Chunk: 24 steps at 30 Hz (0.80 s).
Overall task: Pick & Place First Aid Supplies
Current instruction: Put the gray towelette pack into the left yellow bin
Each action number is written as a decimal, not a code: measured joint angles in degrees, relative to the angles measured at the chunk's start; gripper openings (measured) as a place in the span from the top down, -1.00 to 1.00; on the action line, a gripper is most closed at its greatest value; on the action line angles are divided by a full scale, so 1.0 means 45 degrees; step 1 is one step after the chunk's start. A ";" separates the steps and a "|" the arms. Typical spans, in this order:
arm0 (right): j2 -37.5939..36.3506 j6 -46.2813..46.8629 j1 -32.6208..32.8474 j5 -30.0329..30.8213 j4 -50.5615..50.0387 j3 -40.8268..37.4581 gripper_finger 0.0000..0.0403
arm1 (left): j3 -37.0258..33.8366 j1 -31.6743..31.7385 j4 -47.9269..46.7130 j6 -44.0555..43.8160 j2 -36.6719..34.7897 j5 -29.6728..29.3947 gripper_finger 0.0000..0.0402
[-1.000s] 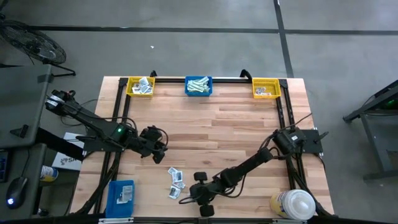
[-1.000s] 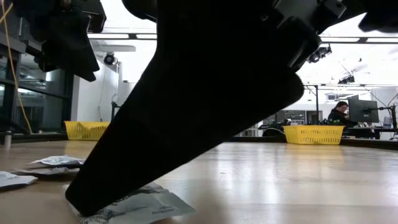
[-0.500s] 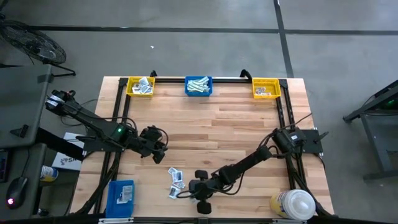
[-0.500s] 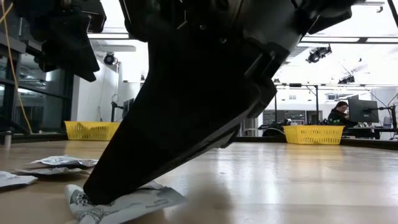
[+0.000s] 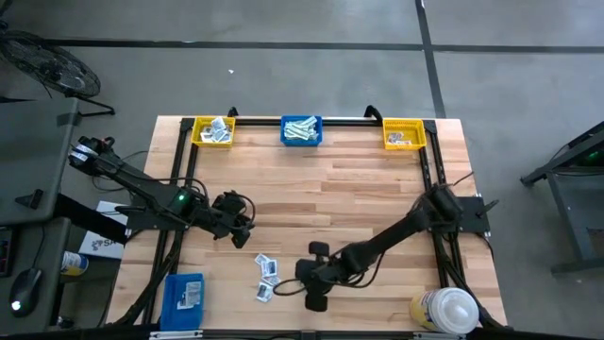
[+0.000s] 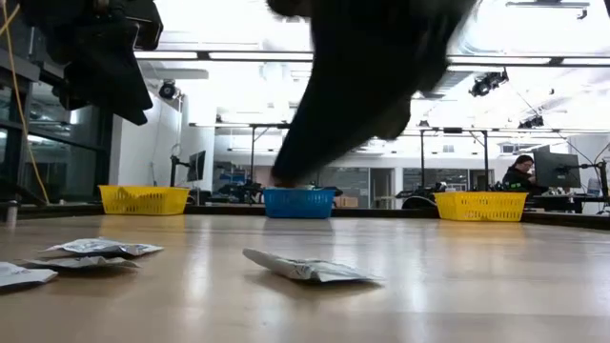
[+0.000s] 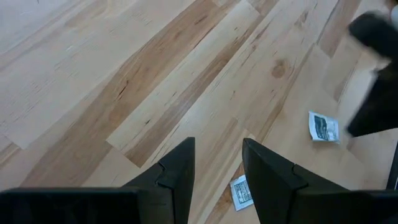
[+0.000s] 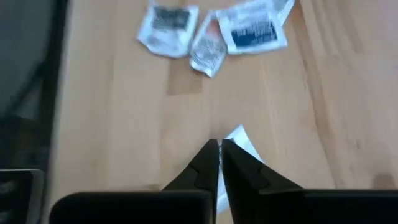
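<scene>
Several small white packets [image 5: 270, 276] lie flat in a loose cluster near the table's near edge; the right wrist view shows them too [image 8: 211, 31]. One more packet [image 6: 307, 269] lies flat by itself on the wood, and its corner [image 8: 244, 140] shows just past my right fingers. My right gripper [image 8: 219, 147] is shut, holds nothing, and hangs above that packet [image 6: 286, 176], right of the cluster [image 5: 304, 279]. My left gripper [image 7: 217, 163] is open and hovers over bare wood, on the far-left side of the cluster [image 5: 242, 223].
Along the far edge stand a yellow bin [image 5: 214, 130], a blue bin [image 5: 301, 130] and another yellow bin [image 5: 403, 134], all holding packets. A large white-capped bottle [image 5: 444, 309] is at the near right corner. A blue box [image 5: 184, 293] sits by the near left corner. The table's middle is bare wood.
My right gripper had its tip pressed on the lone packet, crumpling and nudging it toward the right. It then rose clear and drew back toward the right and far side. The packet stayed on the table, now lying flat. My left arm kept still.
</scene>
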 joint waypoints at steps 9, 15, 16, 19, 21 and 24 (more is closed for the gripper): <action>-0.0834 -0.1370 0.0115 -0.0831 -0.1410 0.0045 0.67 | 0.0005 0.0000 0.0007 0.0053 -0.0005 0.0022 0.34; -0.0619 -0.3633 0.0257 -0.1214 -0.1982 0.0035 0.31 | 0.0005 0.0000 0.0005 0.0073 -0.0005 0.0091 0.34; -0.0587 -0.3956 0.0251 -0.1190 -0.1948 0.0045 0.25 | 0.0005 0.0000 -0.0008 0.0077 -0.0001 0.0091 0.34; -0.0382 -0.4892 0.0101 -0.1171 -0.1918 0.0045 0.08 | 0.0005 0.0000 -0.0026 0.0092 0.0000 0.0102 0.34; -0.0213 -0.5355 0.0049 -0.1201 -0.1880 0.0045 0.02 | 0.0005 0.0000 -0.0101 0.0092 0.0000 0.0125 0.34; 0.0153 -0.5547 -0.0097 -0.1260 -0.1778 0.0055 0.00 | 0.0010 0.0000 -0.0113 0.0092 0.0000 0.0125 0.34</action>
